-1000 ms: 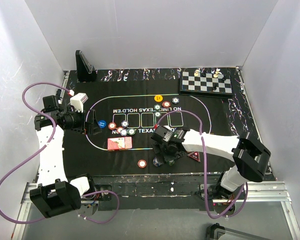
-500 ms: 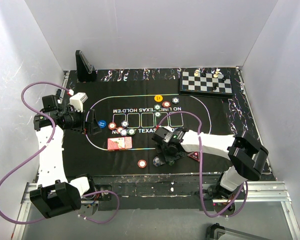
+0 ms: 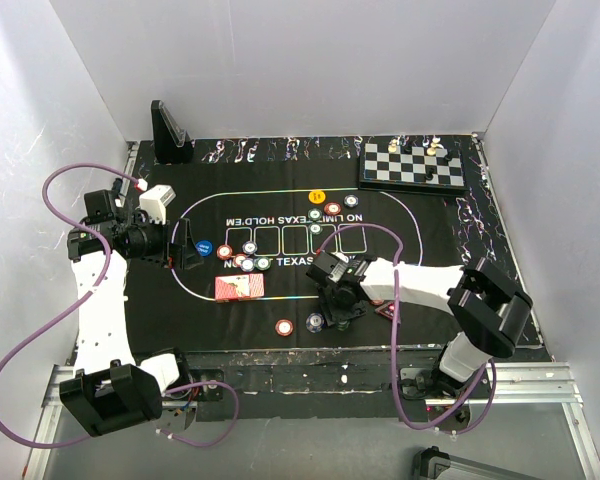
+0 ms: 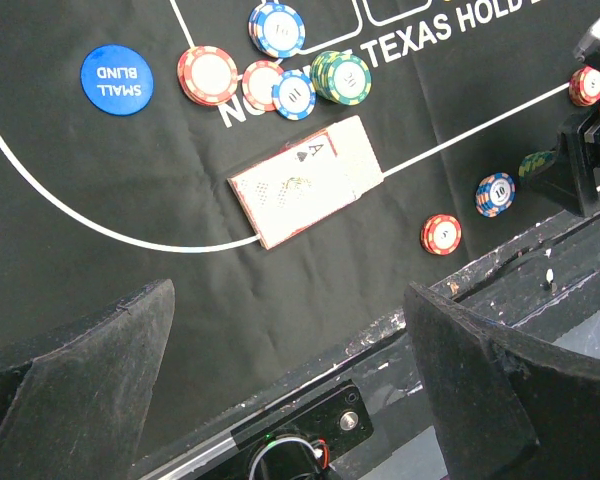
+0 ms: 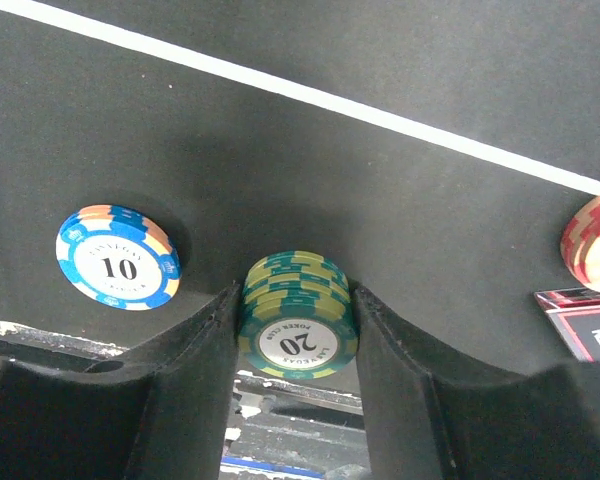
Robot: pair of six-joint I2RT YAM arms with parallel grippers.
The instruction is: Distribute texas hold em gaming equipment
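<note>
A short stack of green "20" poker chips [image 5: 298, 318] sits on the black mat near its front edge. My right gripper [image 5: 298, 300] is shut on it, one finger touching each side. A blue "10" chip [image 5: 118, 268] lies just to its left, and a red chip [image 5: 595, 240] and the red triangular marker [image 5: 585, 320] to its right. From above, the right gripper [image 3: 338, 308] is low over the mat. My left gripper [image 4: 290, 295] hovers open and empty at the mat's left side. The red-backed cards [image 4: 305, 180] and a cluster of chips [image 4: 280, 75] lie ahead of it.
The blue "SMALL BLIND" button [image 3: 204, 247] lies by the left gripper, and a yellow button [image 3: 317, 194] at the far side of the oval. The chessboard [image 3: 412, 165] is at the back right, a black stand [image 3: 168, 130] at the back left. A lone red chip [image 3: 284, 326] lies near the front edge.
My right gripper's jaws have narrowed from wide open onto the green chip stack, and the arm has shifted slightly left. The left arm has not moved.
</note>
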